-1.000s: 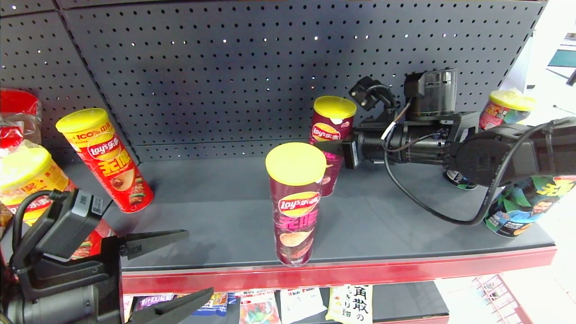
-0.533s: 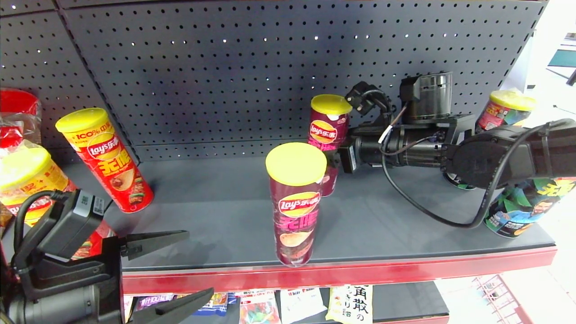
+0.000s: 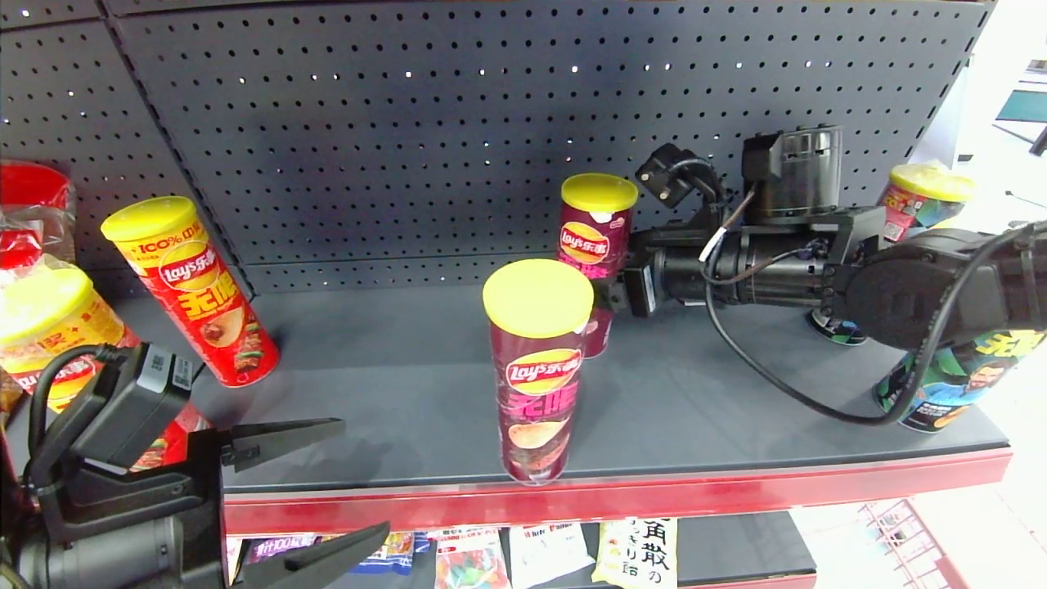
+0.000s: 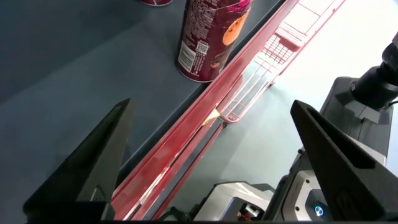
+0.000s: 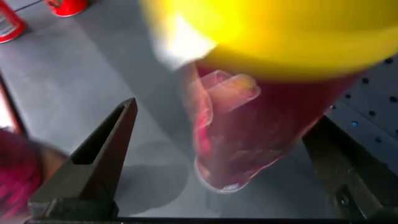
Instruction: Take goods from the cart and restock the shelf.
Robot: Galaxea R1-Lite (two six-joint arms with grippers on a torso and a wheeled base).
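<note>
Maroon chips can stands upright at back of shelf. R gripper has fingers spread either side of it, and arm has drawn back a little to the right, so prob. released and placement done. L gripper is wide apart, low by shelf front.

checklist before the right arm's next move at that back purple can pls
1. Rear purple can upright, base on the shelf: ok
2. Right gripper open, one finger either side of the can: ok
3. Fingers clear of the can's wall: cannot tell, the wrist view is blurred
4. Front purple can standing near the shelf edge, apart from the right arm: ok
5. Left gripper open, holding nothing, low in front of the shelf edge: ok
</note>
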